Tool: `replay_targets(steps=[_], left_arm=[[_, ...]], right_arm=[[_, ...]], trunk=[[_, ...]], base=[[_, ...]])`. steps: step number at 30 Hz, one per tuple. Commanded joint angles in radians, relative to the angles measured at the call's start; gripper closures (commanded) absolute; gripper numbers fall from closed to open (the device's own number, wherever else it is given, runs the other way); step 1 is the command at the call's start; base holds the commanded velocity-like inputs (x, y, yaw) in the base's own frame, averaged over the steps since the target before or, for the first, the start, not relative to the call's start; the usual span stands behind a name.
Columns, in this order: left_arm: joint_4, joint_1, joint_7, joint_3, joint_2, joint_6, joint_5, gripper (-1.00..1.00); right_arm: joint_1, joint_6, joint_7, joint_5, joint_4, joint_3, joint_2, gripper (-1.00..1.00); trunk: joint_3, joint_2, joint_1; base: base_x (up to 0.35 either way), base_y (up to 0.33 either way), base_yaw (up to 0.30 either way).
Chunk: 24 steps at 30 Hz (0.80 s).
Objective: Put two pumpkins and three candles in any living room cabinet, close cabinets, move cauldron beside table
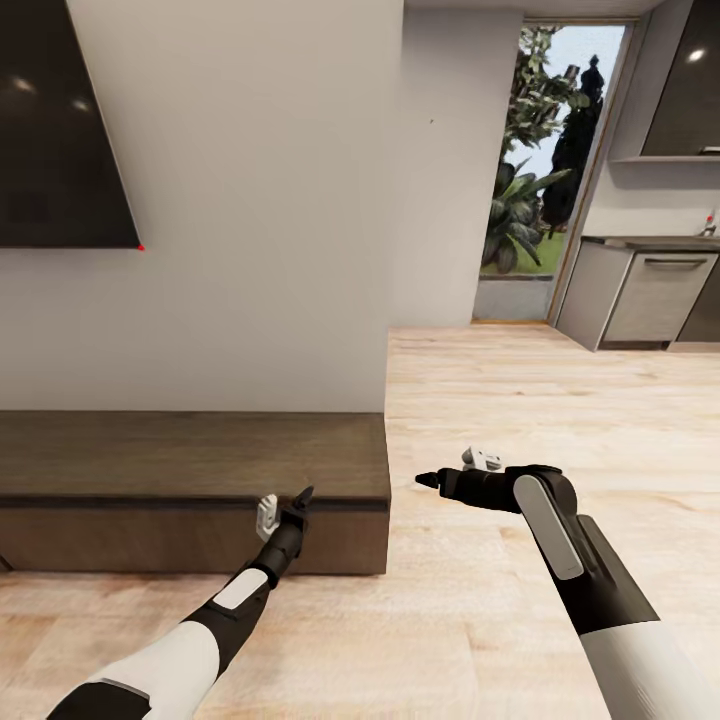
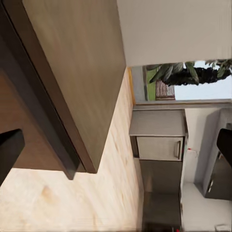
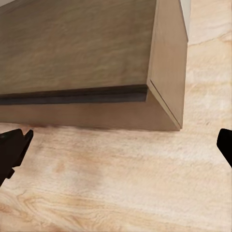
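The left pincer [image 1: 284, 507] hovers released and empty at the right end of the cabinet [image 1: 190, 455], the right pincer [image 1: 455, 472] likewise released over the floor [image 1: 480, 620] beside it. The cabinet's flat dark-brown wood-grain front looks closed; I judge stowing remains undone.

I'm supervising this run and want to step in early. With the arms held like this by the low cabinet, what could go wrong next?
The left pincer sits close against the front of the long, low dark-brown wooden cabinet; moving forward could knock it into the flat, handleless front, which offers little to grip. The right pincer is open over the pale wood floor beyond the cabinet's end, and a swing inward might clip that corner.
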<state>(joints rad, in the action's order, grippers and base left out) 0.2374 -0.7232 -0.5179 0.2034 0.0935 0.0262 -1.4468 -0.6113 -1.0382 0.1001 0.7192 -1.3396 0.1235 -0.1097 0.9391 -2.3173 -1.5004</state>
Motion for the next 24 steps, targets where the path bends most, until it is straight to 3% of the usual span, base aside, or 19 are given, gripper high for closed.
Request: replay_targets(steps=[1, 14, 20, 24], left_arm=[[-0.001, -0.001, -0.004, 0.005, -0.001, 0.007, -0.011, -1.0], [0.004, 0.001, -0.025, 0.004, -0.002, 0.019, -0.028, -1.0], [0.005, 0.001, -0.034, 0.004, -0.003, 0.019, -0.081, -1.0], [0.001, 0.002, -0.045, 0.004, -0.009, 0.015, -0.087, -1.0]], right_arm=[[0.0, -0.002, 0.01, 0.01, 0.0, 0.002, -0.001, -1.0], [0.002, 0.003, 0.012, 0.008, 0.0, 0.001, -0.001, -1.0], [0.001, 0.001, 0.011, 0.009, -0.001, -0.002, -0.001, -1.0], [0.001, 0.001, 0.01, 0.009, -0.001, 0.0, -0.001, -1.0]], trunk=[[0.004, -0.008, -0.004], [0.045, -0.099, -0.054], [0.064, -0.141, -0.077], [0.076, -0.169, -0.092]], base=[[0.0, 0.0, 0.0], [0.0, 0.0, 0.0], [0.0, 0.0, 0.0], [0.0, 0.0, 0.0]])
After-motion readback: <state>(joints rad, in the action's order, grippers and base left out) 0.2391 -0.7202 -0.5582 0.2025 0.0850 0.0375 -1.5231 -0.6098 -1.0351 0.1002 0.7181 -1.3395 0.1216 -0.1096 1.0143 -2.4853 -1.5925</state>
